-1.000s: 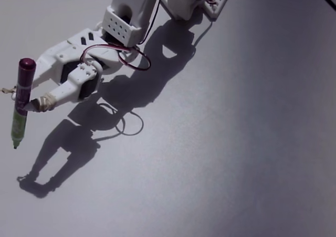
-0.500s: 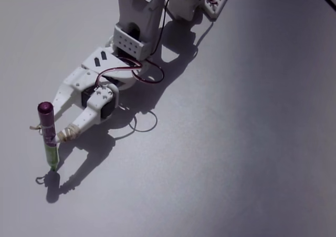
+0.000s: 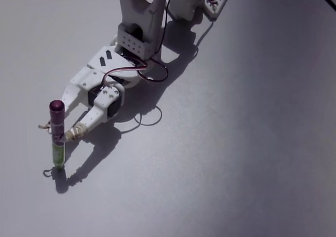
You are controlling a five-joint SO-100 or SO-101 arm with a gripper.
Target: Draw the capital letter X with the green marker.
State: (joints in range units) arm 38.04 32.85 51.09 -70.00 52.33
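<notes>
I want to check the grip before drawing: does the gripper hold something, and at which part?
Yes. The gripper holds the green marker upright, clamped around its middle, where the purple rear half meets the green front half.

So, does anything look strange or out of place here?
Slightly. The green marker stands upright, gripped between fingers with tan wrapping around their tips. At its tip lies only a small hooked mark, no X.

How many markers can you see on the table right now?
1. The green marker stands nearly upright at the left of the fixed view, held in the claw, its tip down at the table. No others show.
</notes>
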